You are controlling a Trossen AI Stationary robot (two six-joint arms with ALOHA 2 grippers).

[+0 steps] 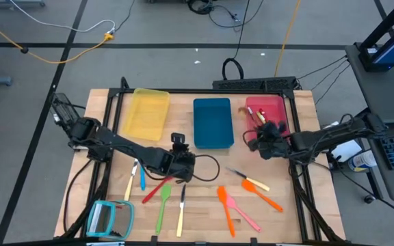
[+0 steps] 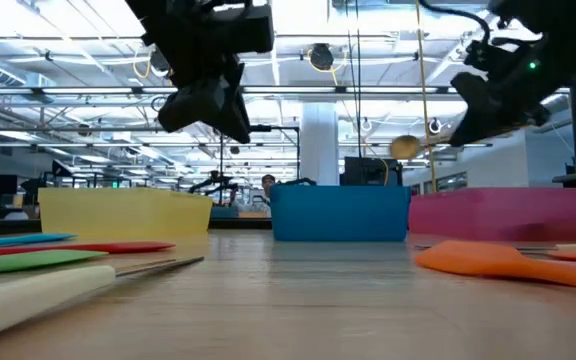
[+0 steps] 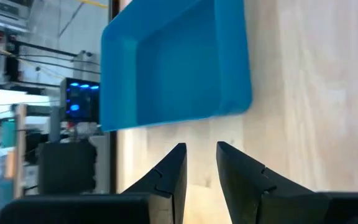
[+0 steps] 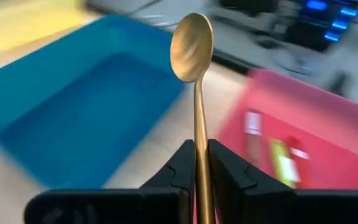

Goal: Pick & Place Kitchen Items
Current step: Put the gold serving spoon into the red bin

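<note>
My right gripper (image 1: 260, 139) is shut on a gold metal spoon (image 4: 194, 68) and hangs above the table by the near left corner of the red tray (image 1: 273, 109). The spoon's bowl (image 2: 405, 147) sticks out toward the blue tray (image 1: 213, 123). My left gripper (image 3: 201, 155) hovers open over the table's middle, nothing between its fingers, facing the blue tray. Coloured plastic utensils lie flat on the wood nearer the front: blue (image 1: 142, 179), red (image 1: 157, 188), green (image 1: 163, 205), orange (image 1: 224, 205) and pink (image 1: 243, 213). My right gripper pinches the spoon's handle (image 4: 199, 152) between its two fingers. The handle runs along the fingers, and the bowl stands out well ahead of their tips. The fingers come from the table's right, slanting slightly down. The spoon is lifted clear of the table and trays, roughly level.
A yellow tray (image 1: 147, 113) stands at the back left. The red tray holds a few items (image 4: 278, 158). A teal-framed flat square (image 1: 110, 219) lies at the front left corner. More utensils lie at the front right (image 1: 262, 195).
</note>
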